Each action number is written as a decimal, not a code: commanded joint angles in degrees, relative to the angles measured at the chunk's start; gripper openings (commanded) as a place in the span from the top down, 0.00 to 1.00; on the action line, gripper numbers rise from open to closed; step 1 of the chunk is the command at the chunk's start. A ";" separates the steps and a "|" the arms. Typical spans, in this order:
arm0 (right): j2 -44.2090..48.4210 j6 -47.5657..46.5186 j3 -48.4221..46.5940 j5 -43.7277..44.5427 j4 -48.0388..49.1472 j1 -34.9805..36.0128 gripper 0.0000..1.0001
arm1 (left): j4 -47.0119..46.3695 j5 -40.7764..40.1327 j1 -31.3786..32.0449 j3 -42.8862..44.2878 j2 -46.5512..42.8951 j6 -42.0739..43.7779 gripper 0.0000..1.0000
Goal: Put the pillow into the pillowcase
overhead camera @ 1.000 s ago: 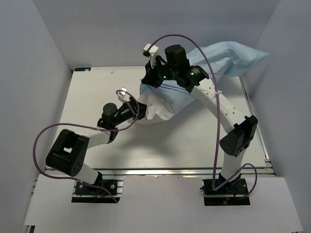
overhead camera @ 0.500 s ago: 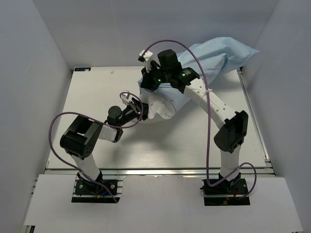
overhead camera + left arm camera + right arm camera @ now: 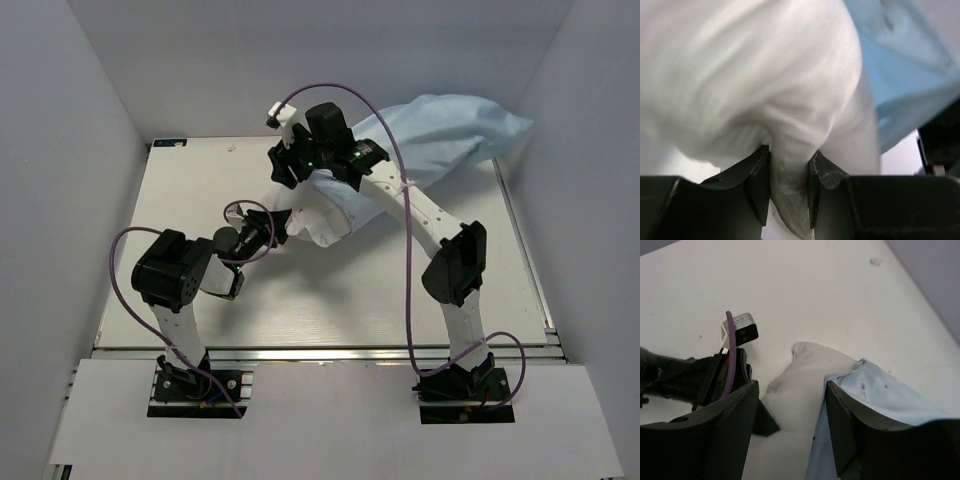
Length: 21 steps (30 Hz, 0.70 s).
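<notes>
Nearest the bases, the left pincer [image 3: 789, 161] is clamped on a bunched fold at the near end of the pillow [image 3: 318, 222]. The white cloth is squeezed into a narrow ridge between the two black fingers, which suggests a soft, light filling that gives way easily. A pinch like this probably holds cloth more than stuffing, so the bulk can sag or twist behind it. A deep bite on a corner or seam looks the safer hold.

The pillow is held up above the tabletop [image 3: 400, 290] left of centre. Its far part is already tucked inside the mouth of the pillowcase [image 3: 440, 130], and its near end is bare.

Beyond it, the right pincer [image 3: 791, 386] hangs over that mouth with its fingers wide apart. The blue hem lies against the inner face of one finger, and I cannot tell whether it is hooked there or only touching. The case is thin and wrinkly, so it is likely limp and apt to slide; the hem is the place to grip.

Farthest off, the closed end rises toward the back wall.

No brand, label or writing can be read on anything.
</notes>
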State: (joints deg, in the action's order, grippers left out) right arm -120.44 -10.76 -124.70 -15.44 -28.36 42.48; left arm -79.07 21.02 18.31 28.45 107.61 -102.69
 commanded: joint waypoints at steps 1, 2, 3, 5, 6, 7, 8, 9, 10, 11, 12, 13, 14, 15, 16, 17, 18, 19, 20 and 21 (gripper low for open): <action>10.30 -4.96 -0.63 0.32 4.45 -0.29 0.38 | -18.24 -2.65 -2.74 0.91 0.58 -0.66 0.60; 13.01 -5.58 -0.45 0.32 4.11 -0.90 0.34 | -17.10 -2.30 -3.53 1.08 0.49 -0.66 0.60; 14.43 -5.76 0.07 0.41 3.84 -1.25 0.32 | -16.74 -2.21 -3.80 1.52 0.58 -0.66 0.60; 19.33 -5.93 3.39 0.24 3.14 -2.92 0.30 | -15.16 -1.77 -4.50 2.31 0.84 -0.66 0.60; 21.11 -6.72 5.24 -0.02 2.96 -3.45 0.30 | -14.72 -1.51 -4.68 3.10 1.02 -0.66 0.60; 23.13 -7.25 7.44 -0.20 2.70 -3.98 0.30 | -14.28 -1.42 -4.77 3.71 1.28 -0.66 0.60; 27.32 -7.78 12.94 -0.72 2.17 -5.03 0.30 | -13.40 -1.24 -4.77 4.24 1.37 -0.58 0.60; 29.63 -8.30 16.56 -1.34 2.26 -5.56 0.30 | -13.05 -0.81 -4.86 4.86 1.72 -0.66 0.60; 32.26 -8.66 20.60 -2.91 2.34 -6.00 0.32 | -12.69 -0.45 -4.86 6.26 2.25 -0.66 0.60; 37.60 -9.18 29.95 -3.28 3.04 -6.44 0.32 | -12.08 -0.01 -4.86 6.97 2.51 -0.49 0.60; 40.35 -10.14 35.35 -3.37 4.00 -6.44 0.33 | -11.81 0.95 -4.86 7.58 2.78 -0.49 0.60; 45.94 -11.55 40.72 -3.19 5.67 -6.53 0.33 | -11.72 1.39 -4.86 8.55 3.21 -0.23 0.60; 48.35 -11.91 45.64 -2.41 6.99 -6.44 0.33 | -11.64 2.01 -4.86 8.90 3.30 -0.05 0.60; 50.29 -12.26 53.00 -2.05 8.05 -6.44 0.32 | -11.46 2.62 -4.86 9.17 3.22 0.21 0.60; 51.96 -13.65 55.94 -0.83 7.97 -6.53 0.31 | -11.20 4.45 -4.94 9.26 3.13 0.74 0.59; 54.15 -14.63 58.50 -0.30 7.79 -7.14 0.29 | -9.89 5.60 -5.21 9.35 2.35 2.22 0.58; 55.04 -15.59 62.70 0.41 7.62 -7.49 0.27 | -8.75 6.92 -5.38 9.35 1.73 3.28 0.58; 56.53 -16.56 64.48 1.80 7.79 -7.85 0.21 | -7.17 9.63 -5.65 9.35 1.03 4.68 0.57; 57.16 -20.05 66.07 2.60 7.88 -8.46 0.18 | -3.50 11.22 -6.08 9.26 -1.07 8.18 0.55; 57.60 -21.82 69.30 3.57 9.19 -8.55 0.17 | -1.03 12.72 -6.26 9.43 -2.48 10.30 0.52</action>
State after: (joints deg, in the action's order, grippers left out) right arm -65.23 -25.63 -59.75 -15.09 -22.17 34.89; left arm -74.76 26.85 12.64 36.25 111.44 -98.56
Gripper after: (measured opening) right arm 0.817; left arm 0.467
